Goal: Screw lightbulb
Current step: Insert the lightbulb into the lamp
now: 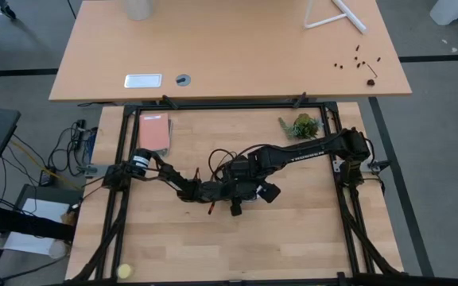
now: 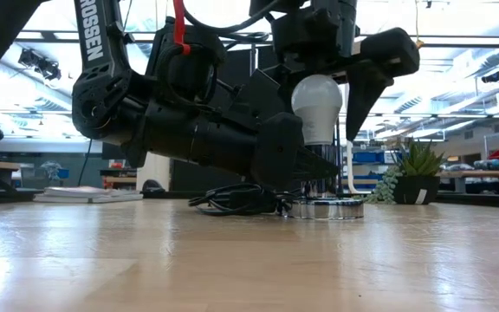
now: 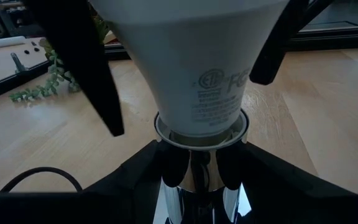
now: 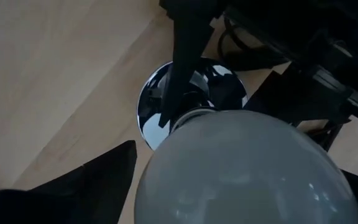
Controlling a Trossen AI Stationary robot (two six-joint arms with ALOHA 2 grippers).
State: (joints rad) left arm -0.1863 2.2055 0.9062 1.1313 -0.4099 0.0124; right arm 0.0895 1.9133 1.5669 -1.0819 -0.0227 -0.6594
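Observation:
The white lightbulb (image 2: 317,102) stands upright with its narrow end in the collar (image 3: 201,132) of a chrome socket (image 2: 323,208), whose round base rests on the table. My left gripper (image 3: 194,177) reaches in level from the table's left and is shut on the socket below the collar. My right gripper (image 2: 319,121) hangs over the bulb, pointing down and open. One of its fingers (image 2: 364,82) stands on either side of the bulb; I cannot tell whether they touch the glass. In the right wrist view the bulb's dome (image 4: 247,174) fills the lower half. My left gripper pinches the socket's chrome stem (image 3: 194,186) between its two fingers, just under the collar that takes the bulb. The fingers lie level and come from the table's left. The socket stays upright with its base (image 2: 326,210) on the table.
The socket's black cord (image 2: 232,198) lies coiled on the table behind my left gripper. A small plant (image 1: 300,125) stands at the far right, a pinkish book (image 1: 154,131) at the far left, and a yellow ball (image 1: 124,272) near the front left corner.

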